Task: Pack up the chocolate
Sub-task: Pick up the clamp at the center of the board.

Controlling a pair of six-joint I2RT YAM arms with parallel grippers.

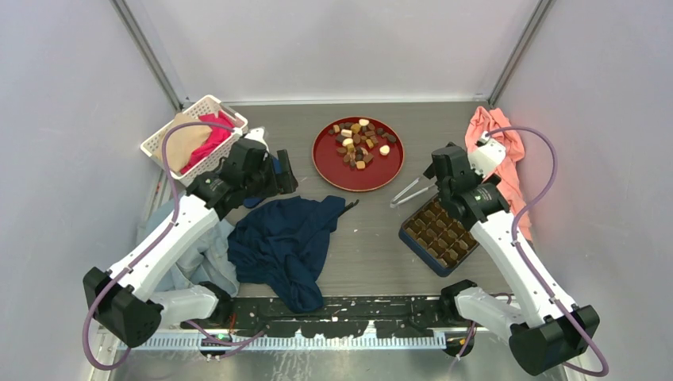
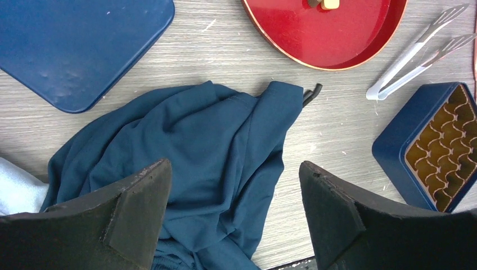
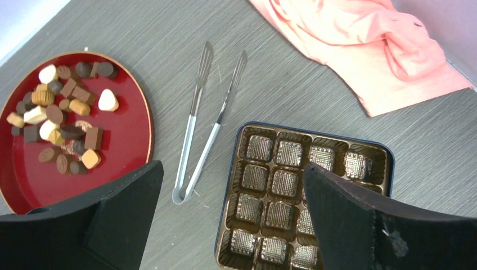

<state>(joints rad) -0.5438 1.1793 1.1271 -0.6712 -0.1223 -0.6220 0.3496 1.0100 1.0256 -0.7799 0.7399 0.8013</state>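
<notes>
Brown, cream chocolate [image 3: 93, 138] on red tray [image 3: 132, 121], apart from both spread jaws

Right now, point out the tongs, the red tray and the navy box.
tongs [image 3: 190, 130]: right wrist view, white handle of one prong.
red tray [image 1: 373, 173]: top view, bare red floor near the rim.
navy box [image 2: 394, 147]: left wrist view, blue outer wall.

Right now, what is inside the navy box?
The navy box holds a gold-brown gridded liner; visible cells look empty. A finger of the right gripper hides some cells, so those cannot be judged.
</notes>
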